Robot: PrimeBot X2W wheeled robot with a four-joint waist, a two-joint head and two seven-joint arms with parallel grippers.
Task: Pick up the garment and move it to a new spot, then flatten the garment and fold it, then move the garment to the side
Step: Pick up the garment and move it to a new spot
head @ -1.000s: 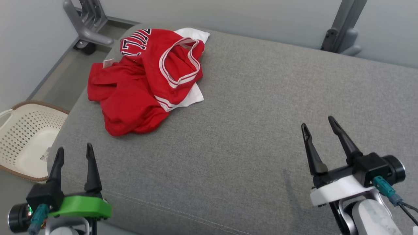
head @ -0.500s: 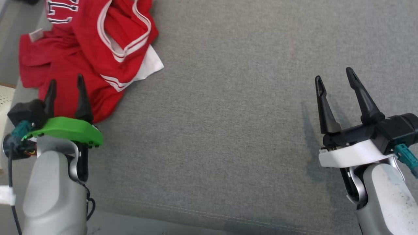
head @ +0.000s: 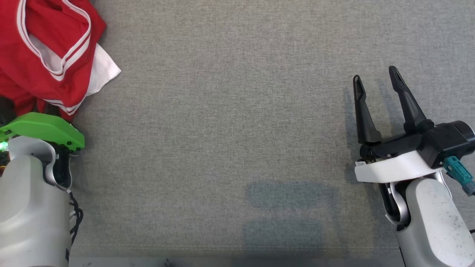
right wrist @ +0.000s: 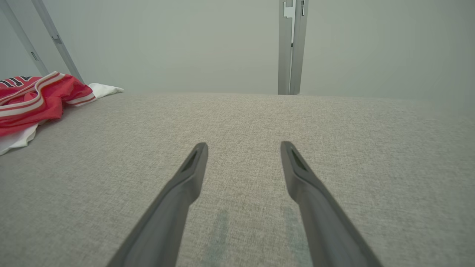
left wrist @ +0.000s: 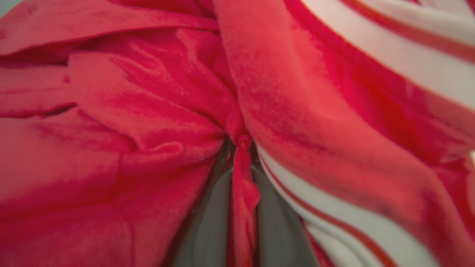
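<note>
The garment (head: 44, 44) is a crumpled red jersey with white stripes and a white lining, lying at the top left of the grey cushion (head: 237, 129). My left arm's green mount (head: 41, 128) sits at the garment's near edge, with the fingers buried under the cloth. In the left wrist view, red fabric (left wrist: 111, 129) is bunched to a pinch where my left gripper (left wrist: 241, 148) is shut on it. My right gripper (head: 374, 74) hovers open over bare cushion at the right, far from the garment (right wrist: 33, 100). Nothing lies between its fingers (right wrist: 185, 185).
The grey upholstered surface stretches wide between the two arms. Its front seam runs along the bottom of the head view. A pale wall and a grey upright post (right wrist: 293, 44) stand beyond the far edge.
The head camera has tilted down, so the whole picture shifted. My left gripper reached forward into the garment's near edge and closed on the red cloth. The right gripper stays open.
</note>
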